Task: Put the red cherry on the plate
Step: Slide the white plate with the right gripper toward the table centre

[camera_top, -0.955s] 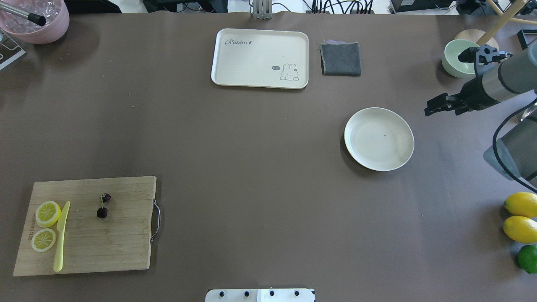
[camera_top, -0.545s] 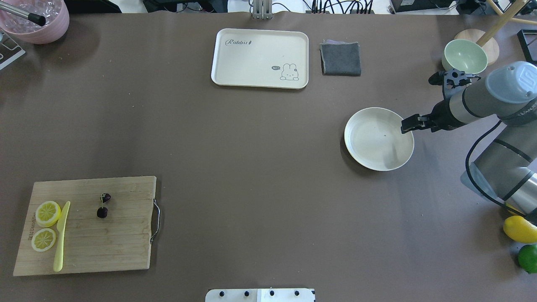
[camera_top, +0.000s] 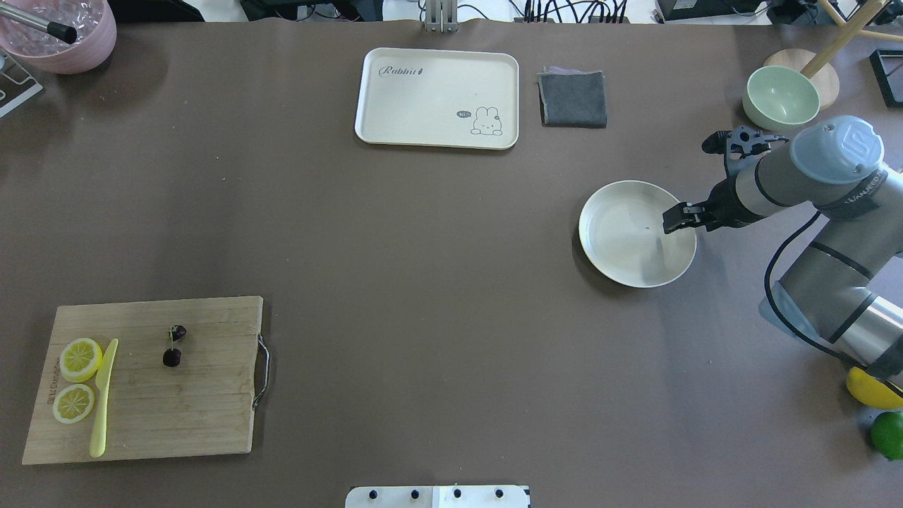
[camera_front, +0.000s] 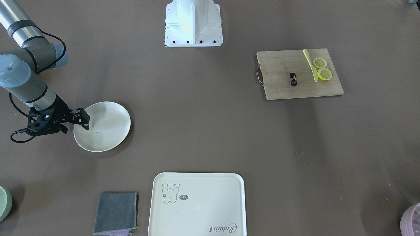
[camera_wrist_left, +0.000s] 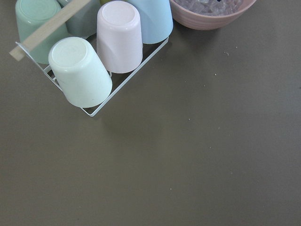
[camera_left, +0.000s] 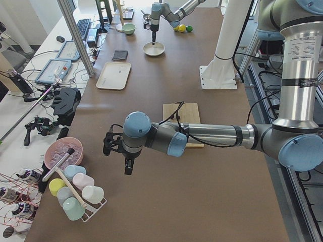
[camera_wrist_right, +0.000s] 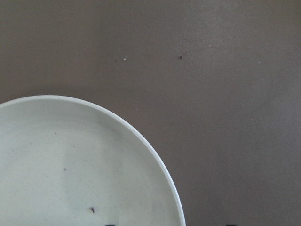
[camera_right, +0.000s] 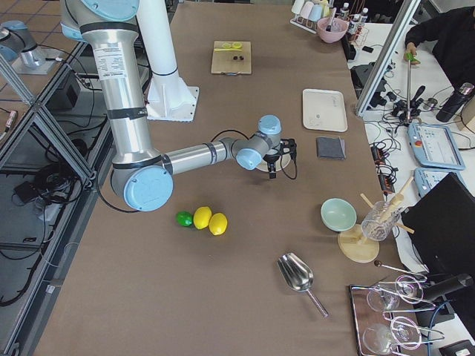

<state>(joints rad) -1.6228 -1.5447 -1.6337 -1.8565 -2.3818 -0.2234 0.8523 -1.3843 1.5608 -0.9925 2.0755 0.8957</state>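
The red cherry (camera_top: 173, 346), two tiny dark fruits on a green stem, lies on the wooden cutting board (camera_top: 204, 395) at the near left, also seen in the front-facing view (camera_front: 293, 79). The cream plate (camera_top: 621, 247) sits at mid right and holds nothing. My right gripper (camera_top: 671, 219) hangs over the plate's right rim, open, with the rim between its fingers; the front-facing view shows the right gripper (camera_front: 84, 118) at the plate's (camera_front: 108, 127) edge. The right wrist view looks down on the plate's rim (camera_wrist_right: 155, 155). My left gripper (camera_left: 126, 166) shows only in the left side view, far from the cherry; I cannot tell its state.
Two lemon slices (camera_top: 77, 360) and a yellow knife (camera_top: 104, 398) share the board. At the back are a cream tray (camera_top: 437, 99), a grey cloth (camera_top: 573, 99) and a green bowl (camera_top: 782, 97). A lemon (camera_top: 871, 391) and lime (camera_top: 887, 434) lie near right. Upturned cups (camera_wrist_left: 94, 56) stand under the left wrist.
My right arm has swung left, carrying its gripper from beside the green bowl to above the plate's right rim. The cherry and plate have not moved.
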